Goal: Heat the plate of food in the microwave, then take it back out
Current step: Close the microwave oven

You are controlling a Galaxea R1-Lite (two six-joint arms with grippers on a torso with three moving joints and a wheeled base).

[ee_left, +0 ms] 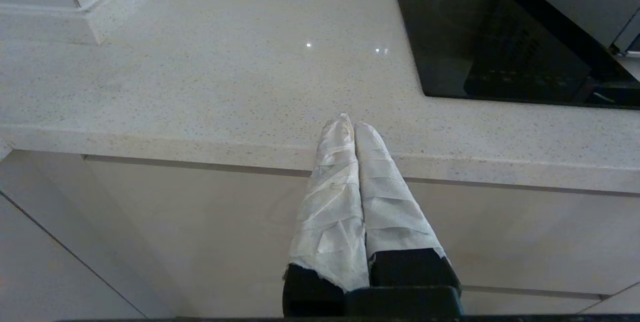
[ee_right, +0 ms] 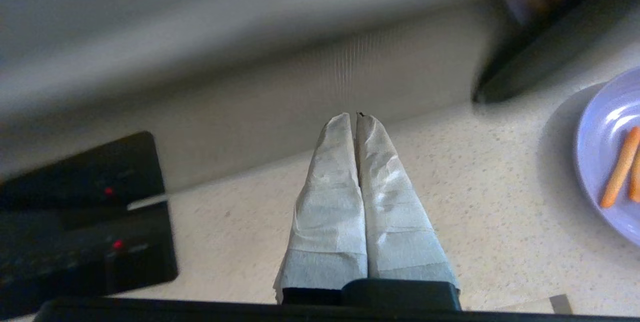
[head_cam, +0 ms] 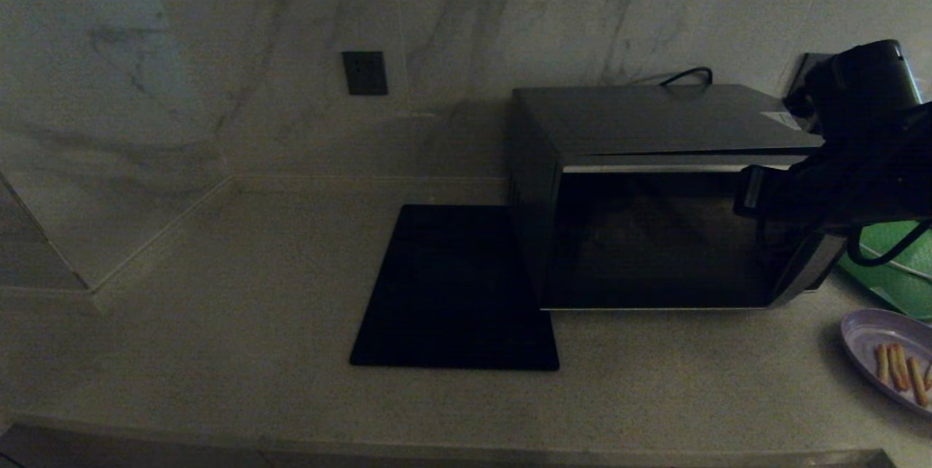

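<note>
The microwave (head_cam: 655, 199) stands at the back right of the counter, its black glass door facing me. My right arm (head_cam: 852, 169) hangs in front of its right end and hides the button panel. In the right wrist view the right gripper (ee_right: 356, 117) is shut on nothing, its taped fingers (ee_right: 330, 202) above the counter just before the blurred grey microwave front (ee_right: 250, 86). The plate of food (head_cam: 890, 360) lies on the counter at the near right, with fries on it; the plate (ee_right: 607, 162) sits beside the gripper. The left gripper (ee_left: 350, 124) is shut and empty at the counter's front edge.
A flat black cooktop (head_cam: 455, 286) lies left of the microwave; the same cooktop (ee_left: 500, 46) shows in the left wrist view. A green tray (head_cam: 899, 264) lies behind the plate at the far right. A wall socket (head_cam: 364, 73) sits above the counter.
</note>
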